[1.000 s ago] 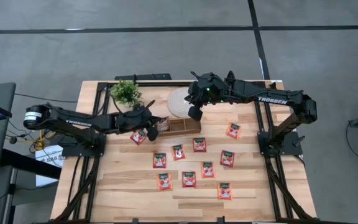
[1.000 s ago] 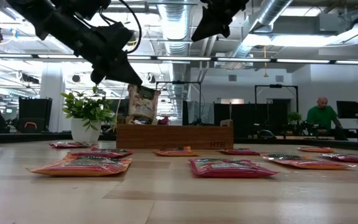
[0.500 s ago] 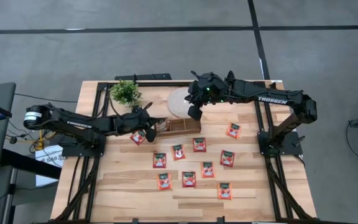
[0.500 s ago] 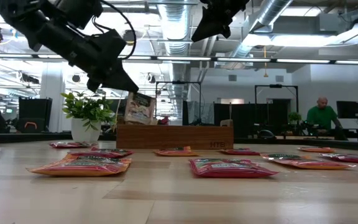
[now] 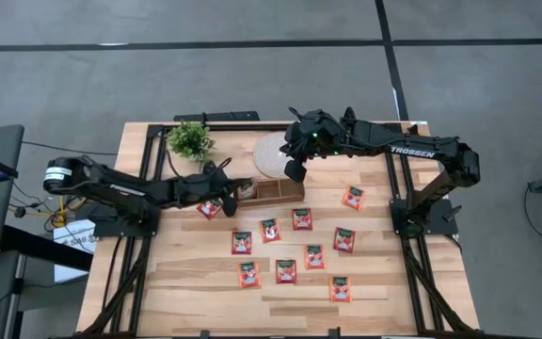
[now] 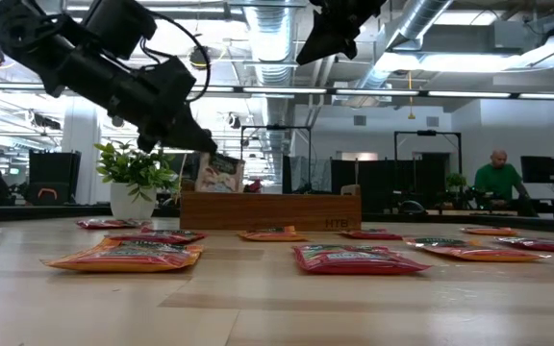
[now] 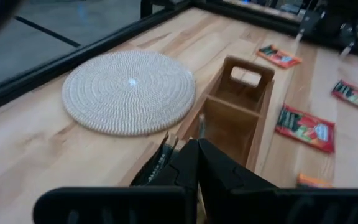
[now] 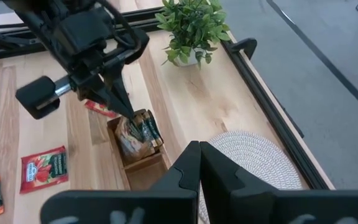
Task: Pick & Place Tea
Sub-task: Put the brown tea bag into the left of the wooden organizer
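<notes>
The main risk here is that the tea sachet (image 8: 143,129) catches on the wall of the wooden tray (image 8: 143,163) and bends or tips out instead of dropping inside; the cause would be its tilt, because it leans between the jaws and its lower edge is just at the rim of the end compartment, where other sachets already stand. If the jaws let go while it leans, it may fall onto the table beside the tray. The left gripper (image 8: 124,107) has its jaws clamped on the upper edge of this sachet, which hangs directly below them and partly inside that compartment. The right gripper (image 5: 294,170) waits above the tray's far side, near the round woven mat (image 7: 129,92); its jaws are together and hold nothing. The other red sachets (image 5: 286,271) lie flat on the table, well apart from the right gripper's jaws, and one (image 5: 209,208) lies just beside the left gripper's jaws.
</notes>
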Controlling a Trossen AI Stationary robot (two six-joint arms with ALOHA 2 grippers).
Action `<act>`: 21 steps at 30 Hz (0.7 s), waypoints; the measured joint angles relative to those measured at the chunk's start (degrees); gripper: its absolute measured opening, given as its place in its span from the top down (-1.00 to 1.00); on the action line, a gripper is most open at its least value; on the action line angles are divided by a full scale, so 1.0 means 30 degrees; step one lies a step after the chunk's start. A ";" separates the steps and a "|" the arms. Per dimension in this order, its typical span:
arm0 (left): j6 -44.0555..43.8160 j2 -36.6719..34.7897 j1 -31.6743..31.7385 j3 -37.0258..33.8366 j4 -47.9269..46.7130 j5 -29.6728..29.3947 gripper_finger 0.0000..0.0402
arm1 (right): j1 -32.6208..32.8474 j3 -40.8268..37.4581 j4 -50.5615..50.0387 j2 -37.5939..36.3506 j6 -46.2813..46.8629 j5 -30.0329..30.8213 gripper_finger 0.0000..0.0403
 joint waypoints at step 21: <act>0.0003 0.0399 0.0000 0.0000 -0.0123 0.0124 1.00 | -0.0003 0.0005 -0.0098 0.0004 -0.0112 0.0007 1.00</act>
